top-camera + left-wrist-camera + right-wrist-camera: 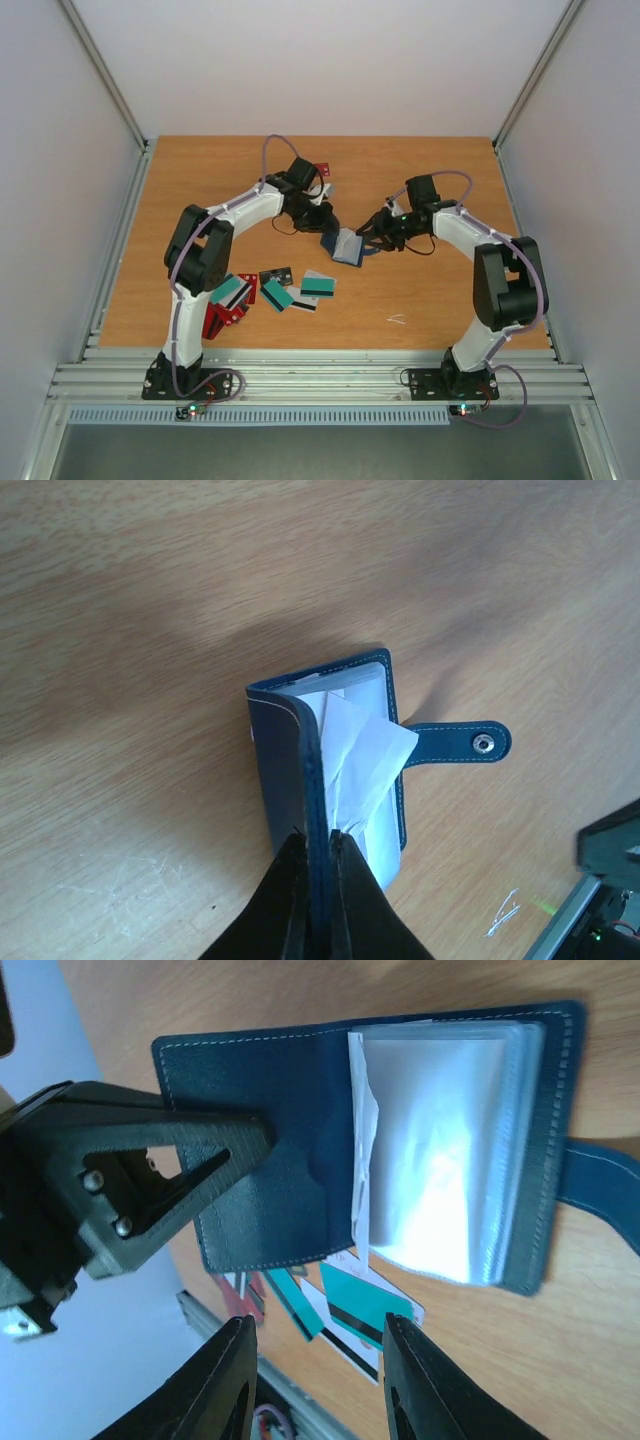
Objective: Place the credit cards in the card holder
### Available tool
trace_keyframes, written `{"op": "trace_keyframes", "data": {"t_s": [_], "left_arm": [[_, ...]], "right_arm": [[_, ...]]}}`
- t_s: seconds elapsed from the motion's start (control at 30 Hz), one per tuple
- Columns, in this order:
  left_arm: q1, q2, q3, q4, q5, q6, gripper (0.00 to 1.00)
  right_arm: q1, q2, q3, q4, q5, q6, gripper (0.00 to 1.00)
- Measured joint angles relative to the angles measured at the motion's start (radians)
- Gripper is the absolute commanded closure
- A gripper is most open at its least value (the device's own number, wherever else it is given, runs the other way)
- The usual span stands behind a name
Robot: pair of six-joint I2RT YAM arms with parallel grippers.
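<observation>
Wood-grain table (450,300) first, since it carries everything

Card holder (347,246) sits near the table's centre, between the two grippers, opened like a book. One navy cover stands raised. The stack of clear sleeves (440,1160) lies on the other cover, and the snap strap (462,743) lies flat on the wood to one side

Left gripper (318,852) is pressed tight on the free edge of the raised cover, pinching it and propping the holder open. Right gripper (318,1365) hangs just beside the holder, fingers spread, nothing between them

Credit cards (285,290) lie in a loose, partly overlapping scatter nearer the left arm's base, the nearest close to the holder. They are teal, red and dark. No card shows inside a sleeve. A white paper slip (365,750) pokes out of the sleeves

Judgement on the step in hand: the holder is propped and the right arm is free to fetch. To do it well:
- hold the left pinch steady so the sleeve mouths do not shift
- take one card only, by an edge that overhangs a neighbour
- bring it in edge-first, in line with a sleeve mouth
- watch the slip — it may foul the entry
</observation>
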Motion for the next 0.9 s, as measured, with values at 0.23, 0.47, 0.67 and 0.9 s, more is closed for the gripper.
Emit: {"op": "trace_keyframes", "data": {"t_s": [0.23,0.47,0.67,0.9], "left_arm": [[0.009,0.031,0.0,0.008,0.029,-0.003,1.0],[0.03,0.052,-0.001,0.013,0.053,-0.007,1.0],[0.046,0.068,-0.001,0.013,0.063,-0.012,1.0],[0.052,0.079,-0.001,0.013,0.072,-0.015,1.0]], "right_arm": [[0.0,0.167,-0.011,0.138,-0.084,0.094,0.64],[0.0,0.259,0.019,0.175,-0.101,0.11,0.65],[0.0,0.278,0.021,0.176,-0.1,0.104,0.65],[0.0,0.291,0.036,0.167,-0.098,0.084,0.64]]}}
